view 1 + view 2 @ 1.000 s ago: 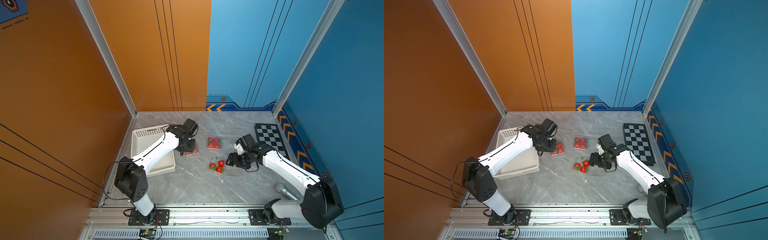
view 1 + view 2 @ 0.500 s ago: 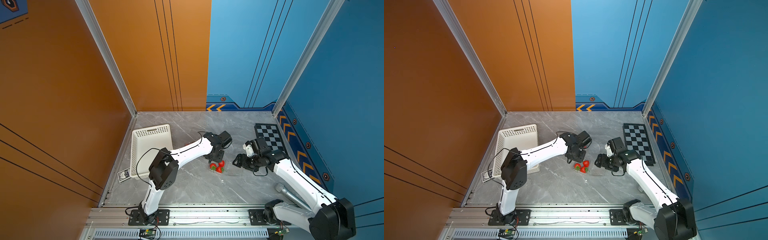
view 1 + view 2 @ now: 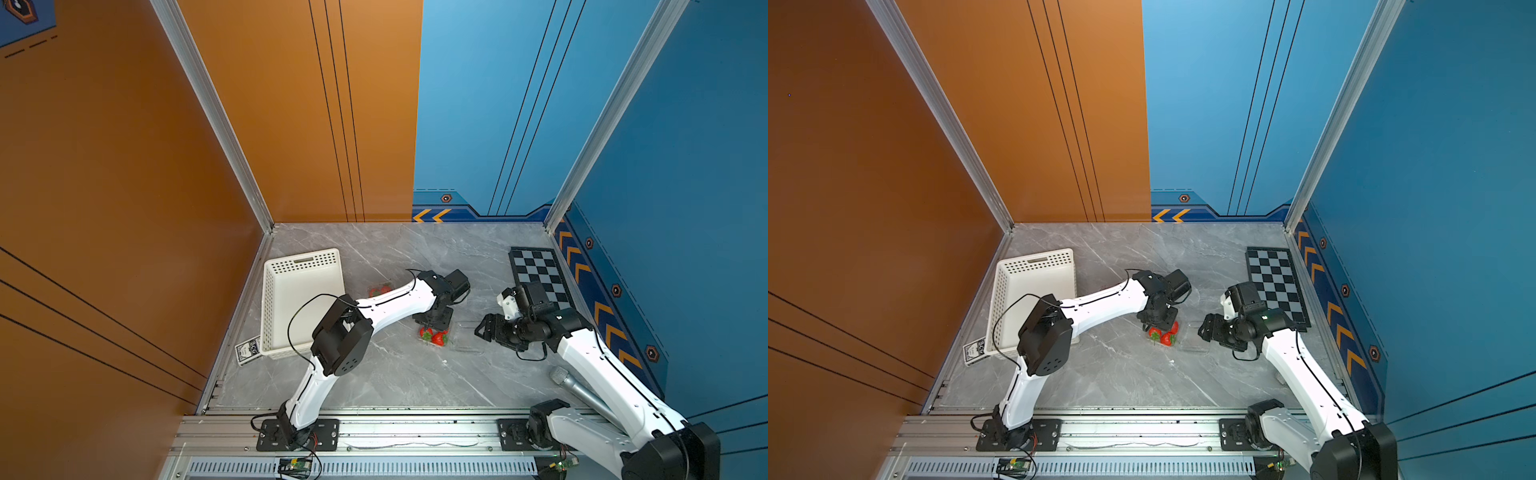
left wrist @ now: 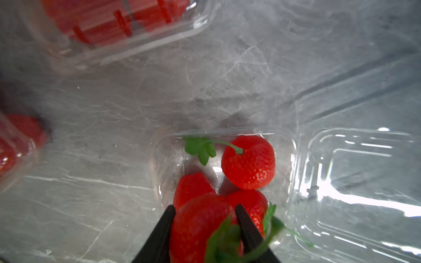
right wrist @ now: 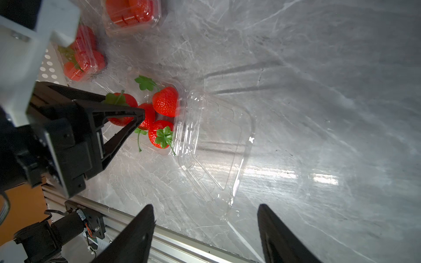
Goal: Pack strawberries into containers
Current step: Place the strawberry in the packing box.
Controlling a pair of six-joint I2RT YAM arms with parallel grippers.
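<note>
Across the grey surface [image 3: 395, 374] the white basket [image 3: 268, 307] is the biggest thing. It stands off toward my left side with no fruit showing in it. Nearer the middle sit the containers: two closed containers [image 5: 132, 13] already packed with red fruit, and one open container [image 4: 167, 157] whose lid [image 4: 355, 177] lies folded flat beside its tray. Three berries [image 4: 248, 164] lie in that tray, touching one another. My left tool [image 4: 205, 206] hangs right over the tray, clamped on a fourth strawberry [image 4: 198, 223] — cap toward the wrist, tip pointing down. My right tool [image 5: 205, 206] waits just beside the lid's far edge, standing apart and empty.

I judge the step in hand to be placing the last berry in the last container, so the packing looks nearly finished. The next move calls for lowering into the bare corner of the tray, not onto the fruit already there. Then the left tool should part only a little, so it does not nudge the neighbours or the thin wall. After that the lid wants folding over and pressing shut — a job my right tool is well placed for, while the left gets clear.
</note>
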